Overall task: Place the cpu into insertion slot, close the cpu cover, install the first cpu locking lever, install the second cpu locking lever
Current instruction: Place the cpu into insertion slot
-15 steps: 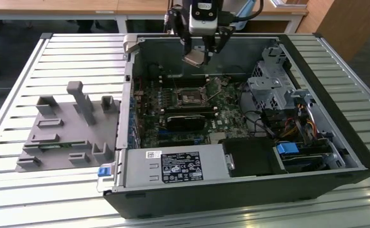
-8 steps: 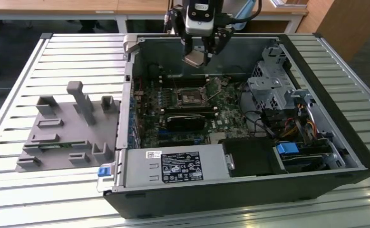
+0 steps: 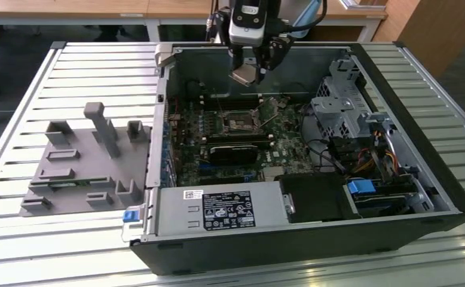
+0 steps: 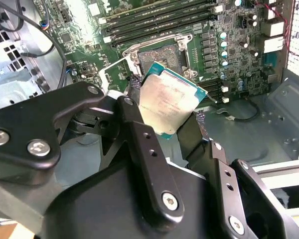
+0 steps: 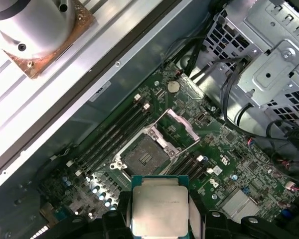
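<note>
My gripper (image 3: 249,73) is shut on the cpu (image 3: 244,76), a flat square chip with a silvery top. It hangs over the far end of the open computer case. In both wrist views the cpu (image 5: 159,210) (image 4: 167,102) sits clamped by its edges between the black fingers (image 4: 139,144). The insertion slot (image 5: 142,157) (image 3: 241,124) lies below on the green motherboard, its dark centre bare. The cpu cover (image 5: 184,121) stands swung up beside the slot. The chip is well above the slot and apart from it.
The black case wall (image 3: 161,119) surrounds the board. A metal drive cage (image 3: 344,113) with cables stands at the exterior view's right, and a power supply (image 3: 216,209) lies at the near end. Memory sticks (image 5: 114,134) and a long black block (image 3: 236,152) flank the slot. A grey fixture (image 3: 89,161) lies outside the case.
</note>
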### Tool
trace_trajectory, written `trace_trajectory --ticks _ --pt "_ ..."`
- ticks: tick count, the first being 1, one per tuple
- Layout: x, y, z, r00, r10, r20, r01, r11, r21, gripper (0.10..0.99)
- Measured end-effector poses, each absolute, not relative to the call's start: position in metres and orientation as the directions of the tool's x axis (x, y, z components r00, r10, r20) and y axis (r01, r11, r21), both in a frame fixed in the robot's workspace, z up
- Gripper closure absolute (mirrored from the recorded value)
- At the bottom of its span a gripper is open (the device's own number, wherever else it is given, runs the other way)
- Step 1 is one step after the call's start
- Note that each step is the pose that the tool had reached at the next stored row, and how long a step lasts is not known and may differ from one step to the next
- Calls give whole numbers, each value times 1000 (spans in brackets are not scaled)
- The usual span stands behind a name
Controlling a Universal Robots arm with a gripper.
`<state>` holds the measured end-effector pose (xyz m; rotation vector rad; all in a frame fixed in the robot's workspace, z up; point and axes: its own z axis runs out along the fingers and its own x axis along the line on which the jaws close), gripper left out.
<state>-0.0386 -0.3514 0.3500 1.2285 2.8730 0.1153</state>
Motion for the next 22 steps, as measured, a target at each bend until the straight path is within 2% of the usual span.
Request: trace_trajectory --ticks 22 --pt "-39 -350 344 -511 860 10 858 509 70 541"
